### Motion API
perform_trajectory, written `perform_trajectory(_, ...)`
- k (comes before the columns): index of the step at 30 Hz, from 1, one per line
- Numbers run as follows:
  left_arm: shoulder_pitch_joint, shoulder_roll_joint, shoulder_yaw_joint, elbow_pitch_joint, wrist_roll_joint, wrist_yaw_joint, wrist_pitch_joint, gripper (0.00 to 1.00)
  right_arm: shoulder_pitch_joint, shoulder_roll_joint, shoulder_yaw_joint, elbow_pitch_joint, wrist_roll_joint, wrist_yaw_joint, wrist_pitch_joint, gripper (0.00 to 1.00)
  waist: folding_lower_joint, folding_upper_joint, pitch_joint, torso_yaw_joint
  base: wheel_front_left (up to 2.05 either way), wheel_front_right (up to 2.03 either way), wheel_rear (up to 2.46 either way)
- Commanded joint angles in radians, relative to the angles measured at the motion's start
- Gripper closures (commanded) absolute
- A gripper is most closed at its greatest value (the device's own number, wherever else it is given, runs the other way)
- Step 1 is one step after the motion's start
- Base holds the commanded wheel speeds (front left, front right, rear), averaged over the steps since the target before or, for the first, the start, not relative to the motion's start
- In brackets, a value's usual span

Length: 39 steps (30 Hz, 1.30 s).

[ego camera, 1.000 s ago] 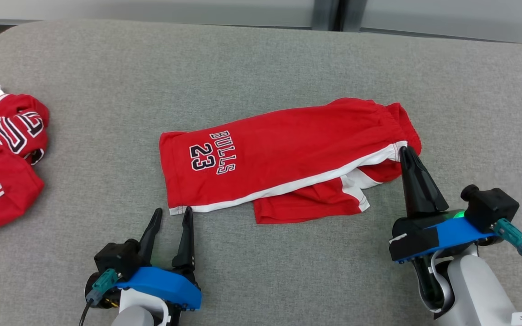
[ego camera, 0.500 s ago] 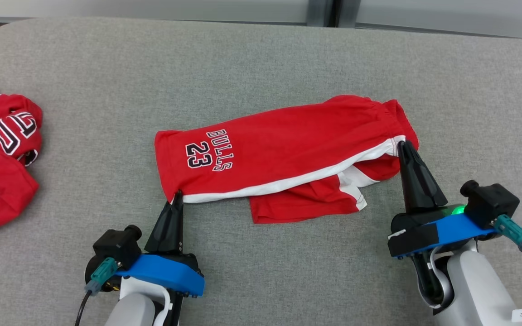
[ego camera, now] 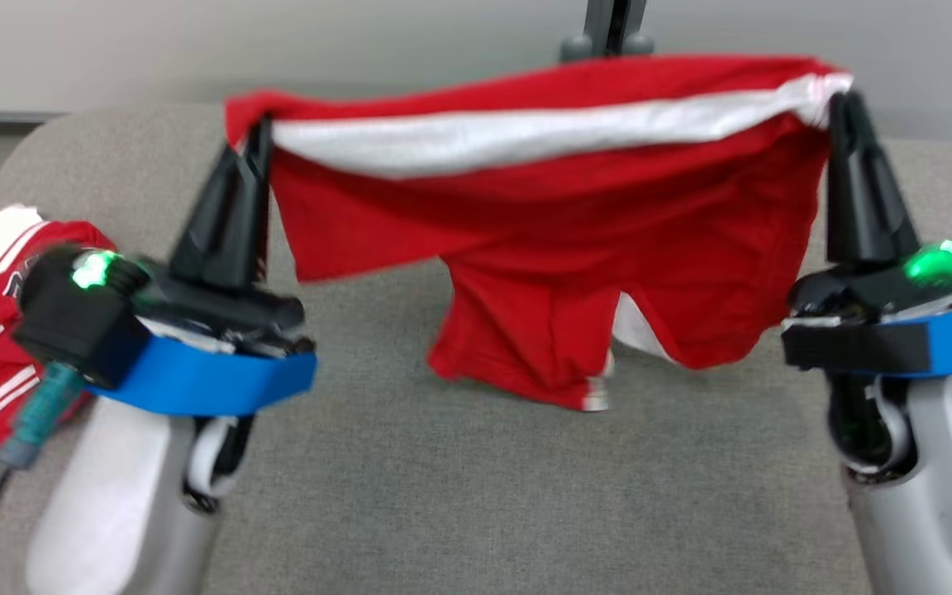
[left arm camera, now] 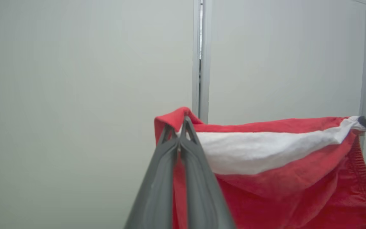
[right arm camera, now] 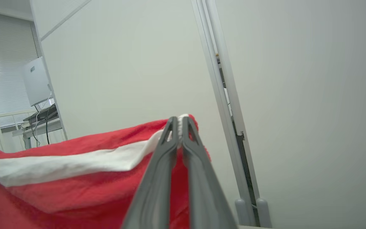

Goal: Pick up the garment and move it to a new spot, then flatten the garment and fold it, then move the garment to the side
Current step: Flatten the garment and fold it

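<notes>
The left gripper (ego camera: 258, 136) and right gripper (ego camera: 841, 107) are each clamped on one end of the red cloth shorts with a white stripe (ego camera: 542, 223). They hold the shorts spread above the grey fabric-covered surface (ego camera: 443, 496), probably so the cloth hangs free for relocation.

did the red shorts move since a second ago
Yes. The red shorts lay flat on the grey cushion; now they hang raised above it, stretched between the left gripper and right gripper.
</notes>
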Motion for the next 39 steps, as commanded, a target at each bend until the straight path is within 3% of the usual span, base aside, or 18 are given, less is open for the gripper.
perform_trajectory(1, -0.027, 0.017, -0.002, -0.019, 0.002, -0.003, 0.000, 1.00, -0.020, -0.013, 0.001, -0.020, 0.014, 0.000, -0.003, 1.00, 0.0000, -0.0001, -0.023, -0.018, 0.00, 0.00, 0.00)
perform_trajectory(7, -0.195, 0.122, -0.039, -0.078, -0.037, -0.003, 0.000, 1.00, -0.115, -0.100, -0.009, -0.123, 0.090, 0.000, 0.028, 1.00, 0.0000, -0.0001, -0.058, -0.032, 0.00, 0.00, 0.00)
perform_trajectory(14, -0.361, 0.187, -0.086, 0.088, -0.113, -0.002, 0.000, 1.00, -0.252, -0.136, -0.037, -0.092, 0.090, 0.000, 0.124, 1.00, 0.0000, -0.0001, 0.003, -0.057, 0.00, 0.00, 0.00)
perform_trajectory(18, -0.480, 0.196, -0.104, 0.164, -0.089, -0.002, 0.000, 1.00, -0.379, -0.107, -0.026, 0.030, 0.067, 0.000, 0.109, 1.00, 0.0000, -0.0001, 0.081, -0.081, 0.00, 0.00, 0.00)
perform_trajectory(25, -0.622, 0.121, -0.039, 0.173, -0.017, -0.002, 0.000, 1.00, -0.574, -0.074, -0.023, 0.219, 0.000, 0.000, 0.011, 1.00, 0.0000, -0.0001, 0.158, -0.090, 0.00, 0.00, 0.00)
perform_trajectory(31, -0.477, 0.097, -0.006, 0.162, -0.014, -0.002, 0.000, 1.00, -0.486, -0.064, 0.009, 0.266, -0.009, 0.000, -0.002, 1.00, 0.0000, -0.0001, 0.140, -0.097, 0.00, 0.00, 0.00)
perform_trajectory(39, -0.018, 0.028, 0.109, 0.232, -0.044, 0.000, 0.000, 1.00, -0.084, -0.029, 0.068, 0.290, 0.057, -0.001, -0.004, 1.00, 0.0000, -0.0001, 0.080, -0.095, 0.00, 0.00, 0.00)
